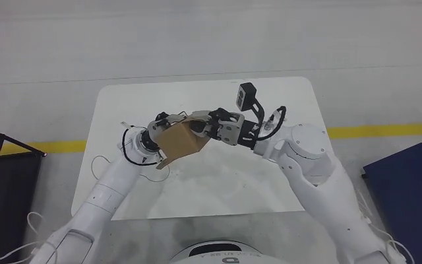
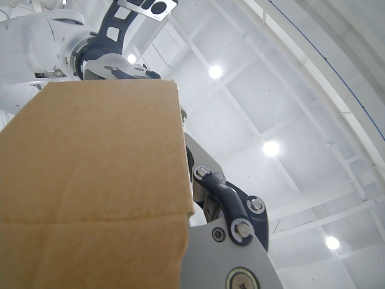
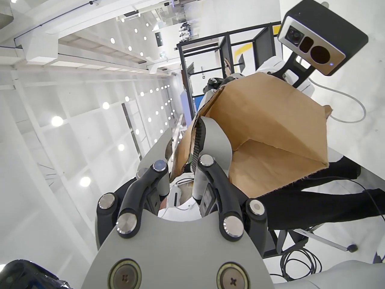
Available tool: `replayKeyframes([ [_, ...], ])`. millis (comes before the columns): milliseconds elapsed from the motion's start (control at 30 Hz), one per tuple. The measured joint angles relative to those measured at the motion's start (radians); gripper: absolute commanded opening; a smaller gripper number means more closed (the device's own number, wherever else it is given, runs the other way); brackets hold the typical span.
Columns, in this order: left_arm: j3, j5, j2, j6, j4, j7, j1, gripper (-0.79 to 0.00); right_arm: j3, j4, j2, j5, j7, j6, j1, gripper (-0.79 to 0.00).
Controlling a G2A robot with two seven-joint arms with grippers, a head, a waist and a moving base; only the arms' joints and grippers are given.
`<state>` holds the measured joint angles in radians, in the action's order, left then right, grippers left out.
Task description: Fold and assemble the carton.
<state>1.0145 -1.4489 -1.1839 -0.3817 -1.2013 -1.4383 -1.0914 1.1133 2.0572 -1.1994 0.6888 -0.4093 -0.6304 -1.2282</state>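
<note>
A brown carton (image 1: pixel 181 142), partly folded, hangs above the white table (image 1: pixel 264 191) between both arms. My left gripper (image 1: pixel 160 130) holds its left end; in the left wrist view the carton (image 2: pixel 90 166) covers most of the jaws and one finger (image 2: pixel 204 163) lies against its side wall. From the right, my right gripper (image 1: pixel 210 127) meets the carton's upper edge. In the right wrist view my right gripper (image 3: pixel 188 142) is closing on a wall edge of the carton (image 3: pixel 270 121), whose open inside and a bent flap face that camera.
Bare table surface lies all around under the carton. A black frame (image 1: pixel 13 171) stands off the table's left side and a dark blue object (image 1: pixel 395 178) off its right. A yellow floor line (image 1: pixel 376 131) runs beneath the table.
</note>
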Motion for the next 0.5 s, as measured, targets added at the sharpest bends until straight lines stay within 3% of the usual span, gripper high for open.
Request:
replayKeyframes([
  [200,0.0,0.001,-0.001,-0.003,0.008,0.003,0.006,-0.785,0.009,0.026,0.013,-0.042,-0.021,-0.143,0.012,-0.696],
  [233,0.0,0.002,-0.002,-0.003,0.009,0.003,0.008,-0.785,0.01,0.036,0.016,-0.057,-0.029,-0.183,0.021,-0.653],
  [333,-0.002,0.001,-0.002,-0.004,0.01,0.004,0.012,-0.785,0.013,0.058,0.025,-0.088,-0.052,-0.275,0.049,-0.397],
  [367,-0.003,0.001,-0.003,-0.004,0.011,0.004,0.014,-0.785,0.012,0.065,0.029,-0.101,-0.063,-0.314,0.064,-0.348],
  [467,-0.006,0.001,-0.003,-0.003,0.014,0.003,0.018,-0.785,0.003,0.068,0.036,-0.125,-0.09,-0.38,0.102,-0.071],
  [500,-0.007,0.0,-0.003,-0.003,0.015,0.003,0.018,-0.785,-0.004,0.063,0.039,-0.136,-0.097,-0.384,0.113,-0.046],
])
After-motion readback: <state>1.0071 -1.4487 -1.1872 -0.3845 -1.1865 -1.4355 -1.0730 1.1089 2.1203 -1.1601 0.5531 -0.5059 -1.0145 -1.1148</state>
